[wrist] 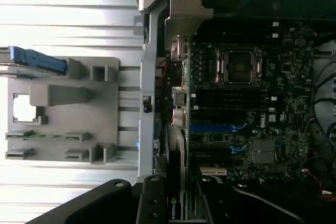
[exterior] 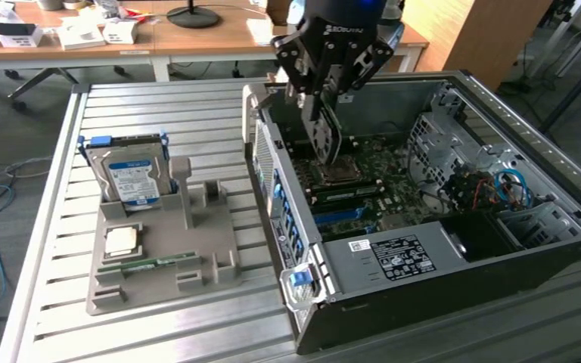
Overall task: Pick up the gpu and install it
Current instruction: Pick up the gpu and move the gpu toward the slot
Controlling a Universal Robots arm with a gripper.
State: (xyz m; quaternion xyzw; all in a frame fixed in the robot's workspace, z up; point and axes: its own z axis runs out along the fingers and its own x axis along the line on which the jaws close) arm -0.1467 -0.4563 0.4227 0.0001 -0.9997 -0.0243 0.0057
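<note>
Black robot hand (exterior: 327,91) grips the gpu (exterior: 329,136), a thin dark flat card, upright over the green motherboard (exterior: 381,170) inside the open black computer case (exterior: 422,310). Likely risk: a tilted card misses its slot or snags the case's rear wall. The wrist view shows the card's silvery end bracket (wrist: 185,14) just beside that wall. The exterior view shows the card's height above the board.

A gray holder tray (exterior: 215,261) is sitting on the slatted metal worktop (exterior: 169,106), toward the exterior view's left. A hard drive (exterior: 134,180) with a blue-white label is standing upright in the tray's far slot. A processor chip (exterior: 122,240) and a green memory stick (exterior: 149,264) are resting nearer. Wooden desks (exterior: 220,38) are standing far behind, carrying white boxes (exterior: 81,34) and a black monitor base (exterior: 191,15).
</note>
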